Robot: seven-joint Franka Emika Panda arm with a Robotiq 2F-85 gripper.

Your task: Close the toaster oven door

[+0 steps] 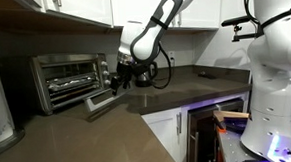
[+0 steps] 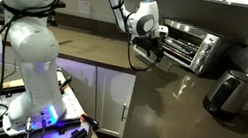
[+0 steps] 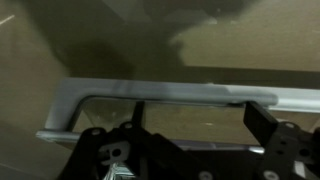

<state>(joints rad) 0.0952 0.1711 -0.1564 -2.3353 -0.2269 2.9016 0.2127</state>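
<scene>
Fingers [image 3: 268, 125] spread apart by one open toaster oven door [image 1: 100, 101]; one toaster oven [image 1: 70, 75], one kettle [image 2: 229, 94].

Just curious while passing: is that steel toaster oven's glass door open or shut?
Open. The silver-framed glass door lies folded down before the boxy stainless-steel toaster oven, its wire racks exposed in an exterior view.

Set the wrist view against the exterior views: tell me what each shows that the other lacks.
Wrist view only: the bar handle close up, running across just beyond the open gripper. Exterior views only: the whole toaster oven with its racks, the kettle, the white cabinets. Shared: the gripper at the toaster oven door, which is lowered open, and the brown countertop.
</scene>
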